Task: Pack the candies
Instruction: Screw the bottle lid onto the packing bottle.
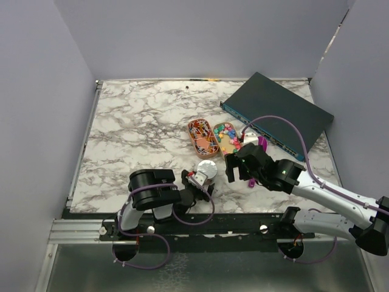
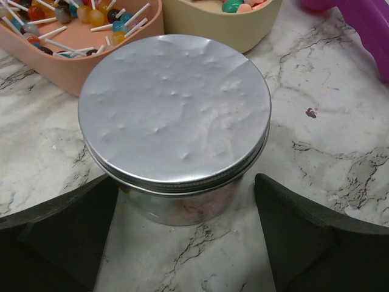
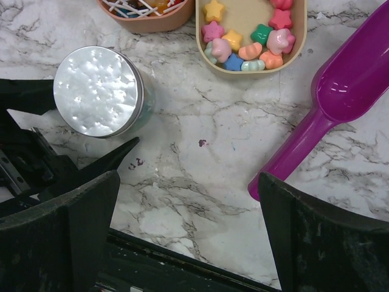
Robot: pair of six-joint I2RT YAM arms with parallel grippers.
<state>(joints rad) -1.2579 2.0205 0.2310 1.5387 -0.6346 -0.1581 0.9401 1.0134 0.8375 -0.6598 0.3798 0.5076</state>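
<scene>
The candies [image 3: 249,36] are small pastel stars and chunks in a beige oval tray [image 1: 227,137], also at the top edge of the left wrist view [image 2: 234,6]. A round clear jar [image 2: 174,109] stands with its silver lid on, near the table's front [image 1: 206,170]; it also shows in the right wrist view [image 3: 97,91]. My left gripper [image 2: 185,243] is open, with its fingers flanking the jar's near side without touching it. My right gripper [image 3: 188,225] is open and empty above bare marble, just right of the jar [image 1: 240,169]. A purple scoop [image 3: 349,79] lies to its right.
An orange tray [image 1: 201,137] of colourful lollipops with white sticks sits left of the candy tray, also in the left wrist view [image 2: 79,64]. A dark teal flat box [image 1: 276,114] lies at the back right. The table's front edge [image 3: 182,261] is just below my right gripper.
</scene>
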